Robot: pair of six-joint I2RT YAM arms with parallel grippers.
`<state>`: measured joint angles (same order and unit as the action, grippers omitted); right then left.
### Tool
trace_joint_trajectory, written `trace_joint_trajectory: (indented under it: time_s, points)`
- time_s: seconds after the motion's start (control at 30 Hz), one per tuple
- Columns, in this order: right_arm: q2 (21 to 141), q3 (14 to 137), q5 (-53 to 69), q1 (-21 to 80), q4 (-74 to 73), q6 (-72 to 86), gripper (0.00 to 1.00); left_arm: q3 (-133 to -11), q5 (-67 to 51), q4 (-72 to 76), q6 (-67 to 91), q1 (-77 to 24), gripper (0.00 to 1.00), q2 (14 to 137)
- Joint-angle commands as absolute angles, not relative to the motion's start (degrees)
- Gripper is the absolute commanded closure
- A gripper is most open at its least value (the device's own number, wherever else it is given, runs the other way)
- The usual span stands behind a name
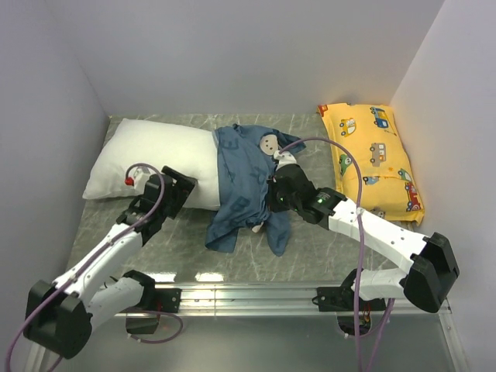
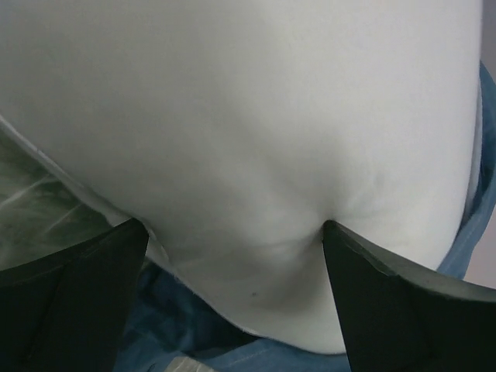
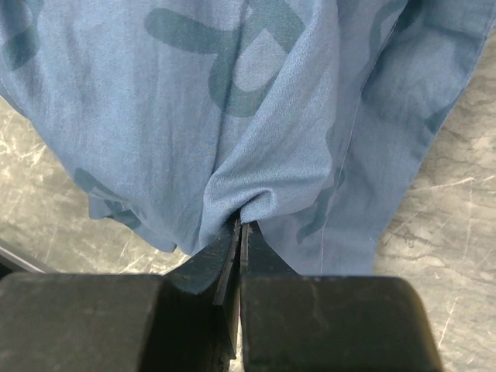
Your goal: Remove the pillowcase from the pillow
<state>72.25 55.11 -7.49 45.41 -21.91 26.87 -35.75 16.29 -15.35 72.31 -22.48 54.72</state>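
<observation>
The white pillow [image 1: 147, 155] lies across the back left of the table, its right end still inside the dusty-blue pillowcase [image 1: 244, 174]. The case is bunched over that end and trails toward the front. My left gripper [image 1: 186, 187] is open, and its fingers straddle the pillow's near edge at the case's mouth. In the left wrist view the pillow [image 2: 248, 116] bulges between the spread jaws of the left gripper [image 2: 234, 225], with blue pillowcase [image 2: 232, 358] below. My right gripper [image 1: 273, 194] is shut on a fold of the pillowcase [image 3: 232, 101], pinched at the tips of the right gripper [image 3: 240, 224].
A smaller yellow car-print pillow [image 1: 372, 159] lies at the back right against the wall. White walls close in the left, back and right sides. A bare strip of marbled table [image 1: 325, 252] shows in front of the pillowcase, with a metal rail along the near edge.
</observation>
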Motion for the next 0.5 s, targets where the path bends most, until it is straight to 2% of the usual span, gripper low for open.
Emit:
trace_joint_trajectory:
  time_s: [0.0,0.13,0.17,0.2,0.23,0.33,0.37,0.47]
  points:
    - [70.6,55.9,-10.1,45.7,-21.2,25.8,1.00,-34.5,12.0,-3.8,78.7,-22.8,0.01,59.1]
    - [69.4,57.0,-11.7,45.3,-22.4,24.5,1.00,-35.3,13.9,-3.4,80.4,-22.7,0.01,63.5]
    - [68.8,57.3,-12.3,45.1,-22.8,24.2,1.00,-35.6,15.6,-3.5,79.6,-21.5,0.18,63.9]
    - [67.7,57.7,-13.8,45.0,-24.4,23.6,1.00,-36.7,15.5,-4.4,79.1,-20.0,0.43,64.2]
    - [67.0,57.8,-16.1,44.0,-25.4,22.9,1.00,-37.2,15.1,-6.7,77.8,-18.0,0.99,64.1]
    - [62.7,56.6,-14.9,39.4,-27.7,21.5,1.00,-36.0,10.8,-6.2,73.8,-7.6,1.00,61.6]
    - [61.3,55.9,-13.5,34.2,-27.8,21.3,1.00,-35.9,9.3,-6.7,72.5,-1.9,1.00,61.1]
    - [56.4,54.1,-9.6,26.7,-28.0,20.3,1.00,-37.9,6.1,-8.8,67.1,6.0,1.00,61.1]
